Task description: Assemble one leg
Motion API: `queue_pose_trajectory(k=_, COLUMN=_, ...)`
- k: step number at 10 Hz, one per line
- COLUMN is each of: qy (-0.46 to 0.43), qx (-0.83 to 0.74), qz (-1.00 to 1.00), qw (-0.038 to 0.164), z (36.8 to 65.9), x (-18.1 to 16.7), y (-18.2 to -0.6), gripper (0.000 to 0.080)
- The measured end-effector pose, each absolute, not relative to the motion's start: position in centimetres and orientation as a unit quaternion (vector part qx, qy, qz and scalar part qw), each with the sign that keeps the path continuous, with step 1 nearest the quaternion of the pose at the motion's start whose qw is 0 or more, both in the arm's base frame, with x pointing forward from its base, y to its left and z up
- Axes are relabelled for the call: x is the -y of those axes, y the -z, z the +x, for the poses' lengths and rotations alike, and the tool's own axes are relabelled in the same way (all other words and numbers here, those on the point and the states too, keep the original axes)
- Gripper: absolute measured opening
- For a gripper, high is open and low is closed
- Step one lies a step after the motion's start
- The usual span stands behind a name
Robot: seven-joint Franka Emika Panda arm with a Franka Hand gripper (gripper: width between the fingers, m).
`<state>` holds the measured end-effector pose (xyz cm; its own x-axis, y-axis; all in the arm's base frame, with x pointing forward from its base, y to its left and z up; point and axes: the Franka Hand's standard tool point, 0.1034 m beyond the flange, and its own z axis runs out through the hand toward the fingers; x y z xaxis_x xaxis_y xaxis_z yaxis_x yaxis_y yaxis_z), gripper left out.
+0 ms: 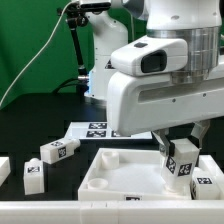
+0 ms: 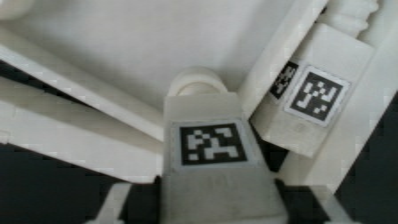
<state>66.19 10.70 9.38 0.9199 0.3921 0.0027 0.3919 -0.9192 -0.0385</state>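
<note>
At the exterior view's left, two loose white blocks (image 1: 32, 178) (image 1: 55, 150) with black-and-white tags lie near each other on the dark table (image 1: 70, 172). Behind them, toward the middle, the marker board (image 1: 95, 128) lies flat. In the centre foreground sits the large white square piece (image 1: 120, 176) with round corner sockets. At its right edge, under the bulky white arm (image 1: 165, 95), the gripper (image 1: 180, 152) points down, its two fingers closed narrowly onto the leg (image 1: 183, 164), held upright over that edge; whether it touches the piece cannot be told. Just beside it, at the exterior view's right, lies another tagged block (image 1: 207, 183). The wrist view shows the leg (image 2: 214, 140) clamped between the fingers.
</note>
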Motion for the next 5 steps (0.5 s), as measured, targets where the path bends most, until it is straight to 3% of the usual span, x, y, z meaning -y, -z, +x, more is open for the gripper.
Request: queue_pose_trajectory(k=5, qy=0.067, qx=-0.022, qz=-0.995, qw=0.067, z=65.50, x=-9.91, y=-9.31, gripper=0.0287)
